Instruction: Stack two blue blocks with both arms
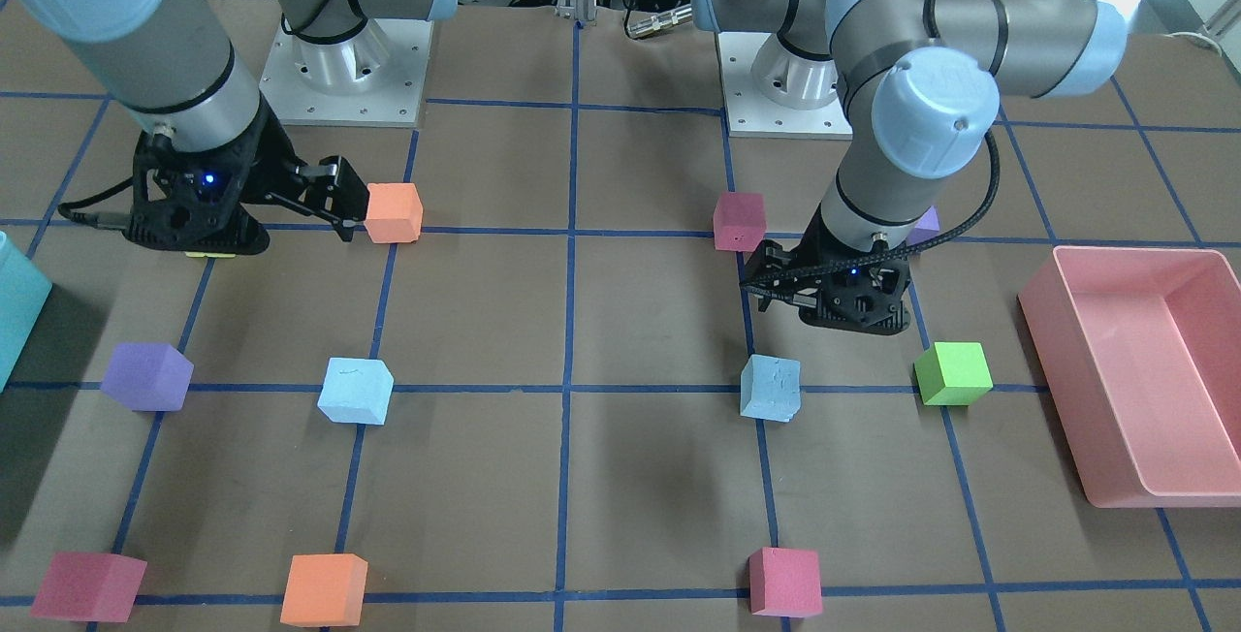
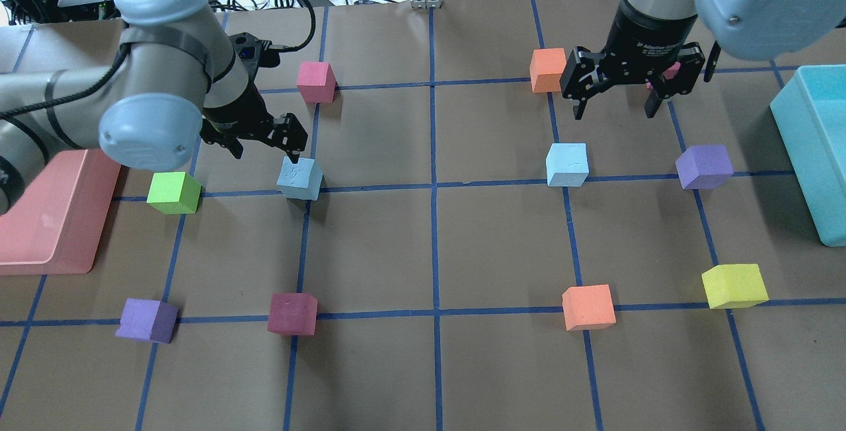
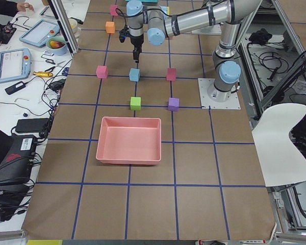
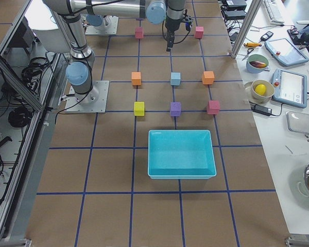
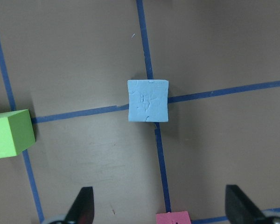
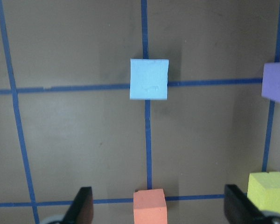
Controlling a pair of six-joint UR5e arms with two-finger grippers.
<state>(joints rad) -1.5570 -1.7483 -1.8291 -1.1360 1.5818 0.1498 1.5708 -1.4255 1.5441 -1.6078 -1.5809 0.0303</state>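
Two pale blue blocks lie apart on the brown table. One [image 2: 301, 178] is on the left; it also shows in the front view [image 1: 771, 387] and mid-frame in the left wrist view [image 5: 148, 100]. The other [image 2: 567, 164] is on the right; it also shows in the front view [image 1: 355, 390] and the right wrist view [image 6: 149, 78]. My left gripper [image 2: 264, 147] hovers open and empty just behind the left block. My right gripper [image 2: 616, 108] hovers open and empty behind the right block, beside an orange cube [image 2: 548, 69]. Both wrist views show the fingertips spread wide.
A pink bin [image 2: 53, 219] sits at the left edge and a teal bin [image 2: 819, 153] at the right edge. Green [image 2: 173, 192], purple [image 2: 704, 166], yellow [image 2: 733, 285], orange [image 2: 588, 307], dark pink [image 2: 292, 313] and pink [image 2: 316, 81] cubes lie on the grid crossings.
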